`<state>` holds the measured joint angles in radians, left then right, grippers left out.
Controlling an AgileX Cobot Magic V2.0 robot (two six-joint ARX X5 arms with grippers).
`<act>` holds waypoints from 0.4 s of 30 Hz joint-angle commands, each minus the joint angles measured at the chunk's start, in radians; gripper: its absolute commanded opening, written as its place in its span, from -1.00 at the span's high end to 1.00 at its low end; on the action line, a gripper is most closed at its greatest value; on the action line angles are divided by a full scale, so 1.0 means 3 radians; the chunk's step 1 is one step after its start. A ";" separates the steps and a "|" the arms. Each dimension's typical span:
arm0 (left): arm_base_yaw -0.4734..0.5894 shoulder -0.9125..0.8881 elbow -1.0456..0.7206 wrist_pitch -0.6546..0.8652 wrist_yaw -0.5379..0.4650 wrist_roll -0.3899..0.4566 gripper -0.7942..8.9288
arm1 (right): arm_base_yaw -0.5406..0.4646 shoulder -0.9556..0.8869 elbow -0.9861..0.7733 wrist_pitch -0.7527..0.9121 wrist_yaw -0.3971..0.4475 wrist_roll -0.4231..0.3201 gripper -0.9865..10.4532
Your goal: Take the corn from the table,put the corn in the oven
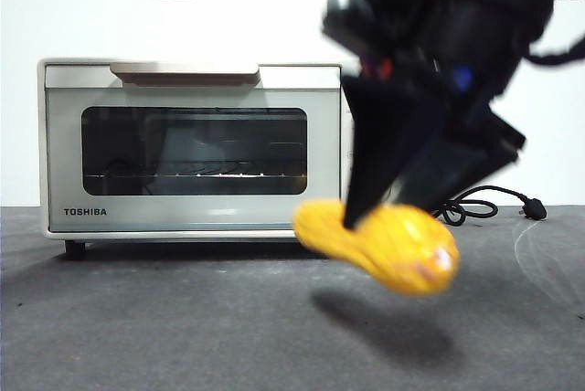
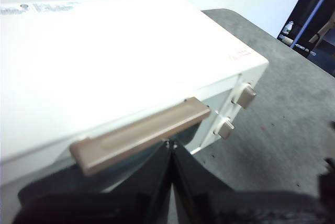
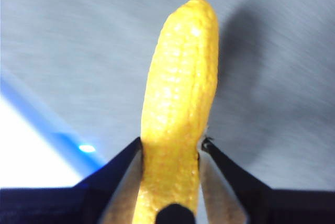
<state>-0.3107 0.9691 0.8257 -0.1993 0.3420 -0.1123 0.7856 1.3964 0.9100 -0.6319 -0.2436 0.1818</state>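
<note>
Front view: right pincer grips bumpy, glossy corn.

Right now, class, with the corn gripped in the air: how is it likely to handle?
The corn looks stiff: it juts past the right tool without drooping. Its glossy, bumpy skin may slip. Being rounded and oblong, it would probably roll if dropped on the table.

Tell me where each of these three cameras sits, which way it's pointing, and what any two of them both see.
Front view: low at table height, facing the oven; the right hand holds the corn off the table.
Left wrist view: above the oven, looking down at its handle; the left hand, jaws together, shows.
Right wrist view: looks along the corn clamped in the right hand.
Shared: front and right wrist show the corn; front and left wrist the oven.
</note>
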 commanded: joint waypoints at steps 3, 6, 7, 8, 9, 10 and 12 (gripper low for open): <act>-0.0009 0.0237 0.0004 0.0234 -0.0010 0.0041 0.85 | 0.0226 -0.0312 0.0102 0.0028 0.0003 0.0205 0.85; -0.0009 0.0379 0.0004 0.0370 -0.0014 0.0041 0.85 | 0.0338 -0.0496 0.0214 0.0011 0.0003 0.0216 0.85; -0.0009 0.0417 0.0004 0.0408 -0.0018 0.0041 0.85 | 0.0370 -0.0544 0.0252 0.0013 0.0005 0.0240 0.85; -0.0009 0.0460 0.0004 0.0462 -0.0031 0.0041 0.85 | 0.0406 -0.0594 0.0300 0.0011 0.0018 0.0262 0.85; -0.0009 0.0497 0.0004 0.0507 -0.0061 0.0041 0.85 | 0.0443 -0.0638 0.0350 0.0006 0.0042 0.0270 0.85; -0.0009 0.0528 0.0004 0.0546 -0.0106 0.0041 0.85 | 0.0472 -0.0673 0.0397 -0.0005 0.0066 0.0270 0.85; -0.0009 0.0580 0.0004 0.0600 -0.0145 0.0041 0.85 | 0.0532 -0.0749 0.0510 -0.0057 0.0164 0.0268 0.85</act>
<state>-0.3107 1.1370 0.8257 -0.0334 0.3023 -0.1123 0.9390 1.1755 1.0531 -0.6464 -0.2047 0.2512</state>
